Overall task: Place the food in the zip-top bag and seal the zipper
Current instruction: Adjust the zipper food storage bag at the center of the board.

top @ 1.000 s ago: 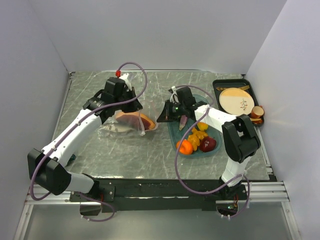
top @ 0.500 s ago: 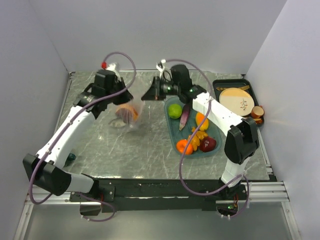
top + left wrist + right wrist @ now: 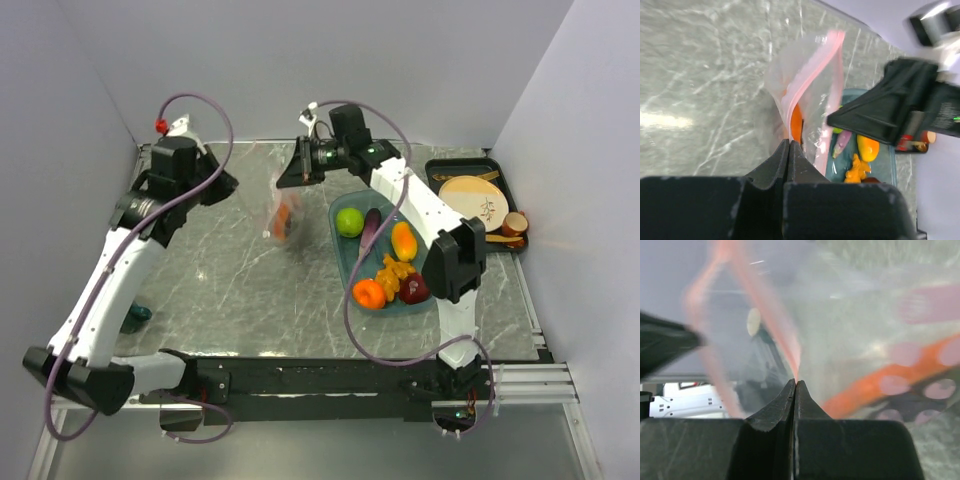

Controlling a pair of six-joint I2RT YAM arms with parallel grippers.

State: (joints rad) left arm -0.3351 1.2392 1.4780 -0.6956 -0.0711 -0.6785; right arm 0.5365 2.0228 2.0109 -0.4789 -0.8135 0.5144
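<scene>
The clear zip-top bag (image 3: 283,213) hangs in the air above the table, left of the teal tray (image 3: 341,243). A brown-red and orange piece of food (image 3: 285,218) lies inside it. My left gripper (image 3: 232,186) is shut on the pink zipper (image 3: 810,70) at one end of the mouth. My right gripper (image 3: 284,180) is shut on the zipper's strip (image 3: 775,315) at the other side. The mouth gapes between them. In the tray lie a green lime (image 3: 349,221), a purple slice (image 3: 372,228), orange-yellow bits (image 3: 392,270), an orange (image 3: 369,293) and a dark red apple (image 3: 415,290).
A black tray (image 3: 436,170) at the back right carries a beige plate (image 3: 473,200) and cups (image 3: 515,225). A small teal object (image 3: 137,313) lies near the left wall. White walls close in the table on three sides.
The left arm lifted the bag off the table and drew back to the left. The right gripper stayed shut on the strip, rose and moved back and left with the bag.
</scene>
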